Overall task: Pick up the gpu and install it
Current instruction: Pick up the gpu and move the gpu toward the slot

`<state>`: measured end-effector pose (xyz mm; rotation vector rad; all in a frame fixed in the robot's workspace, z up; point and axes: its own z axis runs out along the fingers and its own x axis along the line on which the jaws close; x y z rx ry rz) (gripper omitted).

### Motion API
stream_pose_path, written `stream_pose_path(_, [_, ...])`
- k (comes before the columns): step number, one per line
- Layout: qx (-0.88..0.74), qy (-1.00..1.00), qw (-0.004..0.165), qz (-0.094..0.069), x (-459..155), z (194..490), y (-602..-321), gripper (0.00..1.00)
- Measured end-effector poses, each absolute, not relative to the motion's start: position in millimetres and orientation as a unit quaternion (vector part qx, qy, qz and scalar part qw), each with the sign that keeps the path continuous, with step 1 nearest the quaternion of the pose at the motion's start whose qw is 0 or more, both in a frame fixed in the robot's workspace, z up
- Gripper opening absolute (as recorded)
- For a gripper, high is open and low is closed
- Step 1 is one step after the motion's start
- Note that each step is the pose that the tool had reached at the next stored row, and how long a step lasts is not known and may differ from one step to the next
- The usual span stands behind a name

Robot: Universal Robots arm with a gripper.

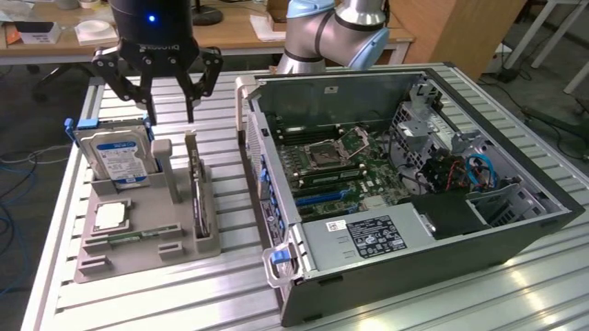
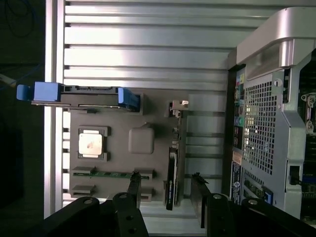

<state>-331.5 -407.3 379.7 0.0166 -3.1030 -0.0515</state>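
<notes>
Grey holder [image 1: 138, 252], gpu [image 1: 196, 196] not yet picked

Slatted metal desk [image 1: 184, 300] carries the holder, with the open case [image 1: 515, 231] just beside it. The gpu stands on edge in the holder's slot nearest the case. Farther back, the end effector [image 1: 170, 114] hangs above the card, spread wide and holding nothing, its fingers [image 2: 134, 186] lined up either side. By this, nothing is done: lifting and seating both remain

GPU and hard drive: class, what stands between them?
A grey upright post stands between the GPU and the hard drive, in the exterior view.
</notes>
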Motion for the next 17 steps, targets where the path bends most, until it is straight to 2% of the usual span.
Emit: stream_pose_path(17, [0.005, -1.000, 0.021, -0.013, -332.5, 370.9, -408.2, 0.53])
